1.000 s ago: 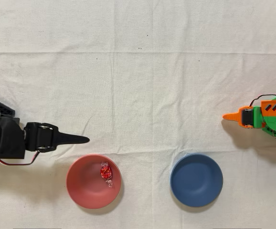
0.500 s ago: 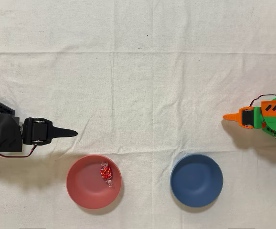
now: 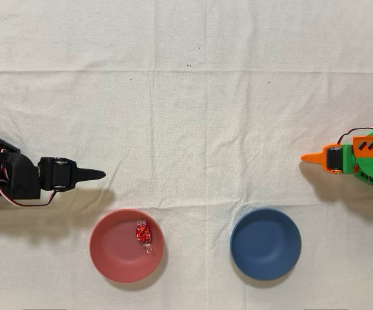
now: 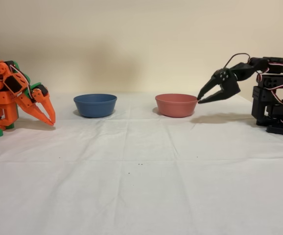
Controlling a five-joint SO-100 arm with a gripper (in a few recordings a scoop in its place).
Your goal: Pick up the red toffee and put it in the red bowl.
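Red toffee [image 3: 141, 232] lies inside the red bowl [image 3: 112, 248], right of the bowl's centre in the overhead view, near the cloth-covered tabletop's [image 3: 193, 110] lower edge.

Black gripper [image 3: 96, 174] hangs empty with its jaws parted above the cloth, just clear of the bowl's rim and close to the left edge in the overhead view; broad bare cloth stretches toward the upper edge. Since half a second ago the arm has drawn slightly upward in that view. Blue bowl [image 3: 265, 243] sits beside; the orange arm [image 3: 357, 158] is idle.
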